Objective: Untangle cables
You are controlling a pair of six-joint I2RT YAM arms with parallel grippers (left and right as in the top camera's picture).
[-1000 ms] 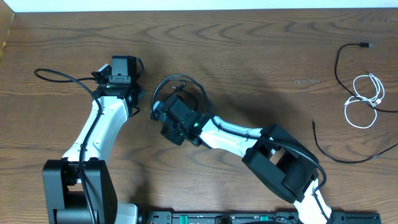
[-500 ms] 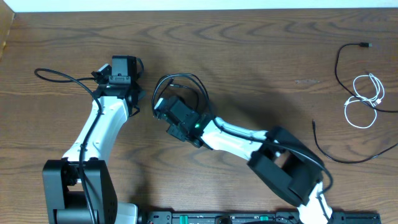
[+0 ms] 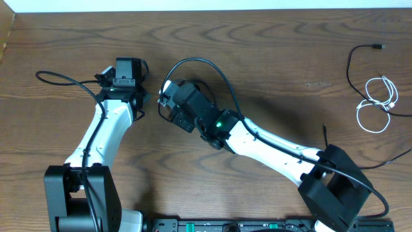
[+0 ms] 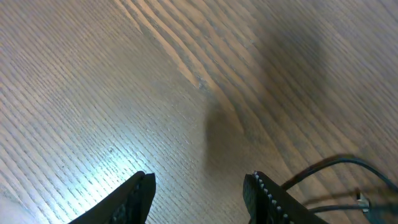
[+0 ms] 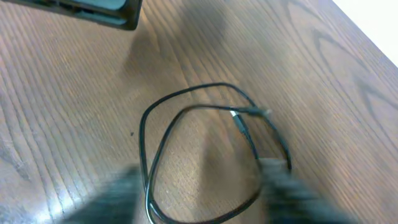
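Right wrist view: black cable [image 5: 205, 107] loops mid-frame, its lower end between parted jaws of the right gripper [image 5: 202, 182]; left gripper [image 4: 199, 183] gapes empty.

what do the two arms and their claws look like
Both the left arm and right arm have white tube-like links with blocky black joints and bases. A thick black cable runs along the left arm. A small green light glows near the right arm's wrist. The left claw has black fingers, one with a toothed inner edge.
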